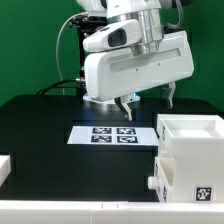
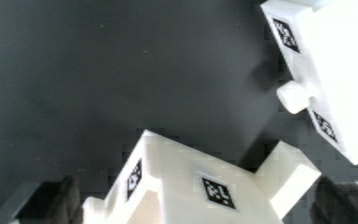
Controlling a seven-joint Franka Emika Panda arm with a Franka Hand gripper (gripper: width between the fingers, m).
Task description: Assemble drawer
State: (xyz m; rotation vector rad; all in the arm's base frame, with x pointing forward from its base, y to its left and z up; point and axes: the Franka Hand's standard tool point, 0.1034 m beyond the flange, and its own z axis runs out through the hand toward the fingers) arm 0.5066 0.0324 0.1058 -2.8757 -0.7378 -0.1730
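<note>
The white drawer housing [image 1: 192, 160] stands at the exterior view's lower right, with a tag on its front and a small knob [image 1: 153, 185] low on its left side. My gripper [image 1: 148, 103] hangs open above the table, up and to the left of the housing, with nothing between its fingers there. In the wrist view my gripper [image 2: 197, 200] is open. A white tagged drawer part [image 2: 194, 175] shows between the dark fingers [image 2: 51, 200], with a gap on each side. Another white tagged part with a knob [image 2: 293, 96] lies farther off.
The marker board [image 1: 112, 134] lies flat on the black table behind the gripper. A small white piece [image 1: 5, 166] sits at the exterior view's left edge. A green wall closes the back.
</note>
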